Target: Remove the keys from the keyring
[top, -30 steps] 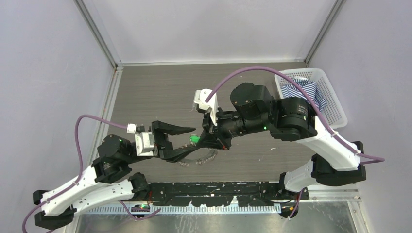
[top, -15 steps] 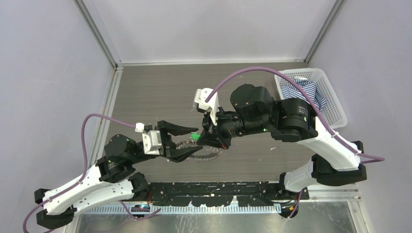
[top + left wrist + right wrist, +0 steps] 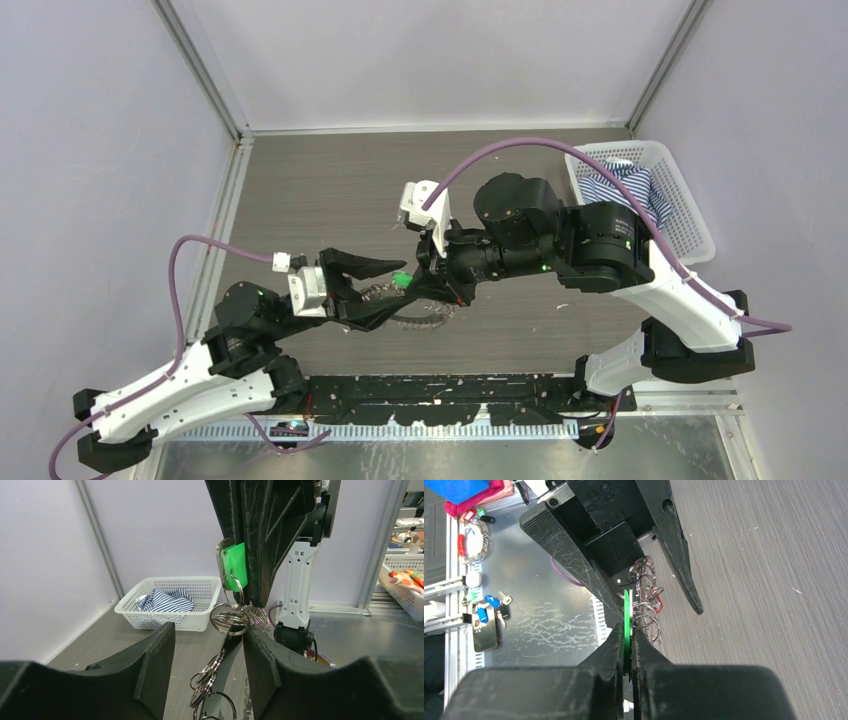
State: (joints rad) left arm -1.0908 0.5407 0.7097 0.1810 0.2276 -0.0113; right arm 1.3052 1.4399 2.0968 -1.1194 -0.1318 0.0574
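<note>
My right gripper (image 3: 408, 283) is shut on the green plastic head of a key (image 3: 400, 281), holding it above the table. In the left wrist view the green head (image 3: 233, 567) hangs from the black fingers (image 3: 255, 530), and the keyring (image 3: 230, 618), a stack of silvery wire rings, sits just under it. More linked rings (image 3: 215, 680) trail down from there. My left gripper (image 3: 209, 630) is open, its fingers either side of this chain without touching it. In the top view a silvery toothed cluster (image 3: 425, 320) dangles below both grippers. The right wrist view shows the key edge-on (image 3: 626, 620).
A white basket (image 3: 690, 215) with a striped cloth stands at the back right of the table, also seen from the left wrist (image 3: 170, 622). A black rail (image 3: 450, 395) runs along the near edge. Loose coloured keys (image 3: 486, 612) lie on the metal surface beyond it.
My left gripper has barely moved, and its open fingers now straddle the rings. The right gripper has kept still with the green key.
</note>
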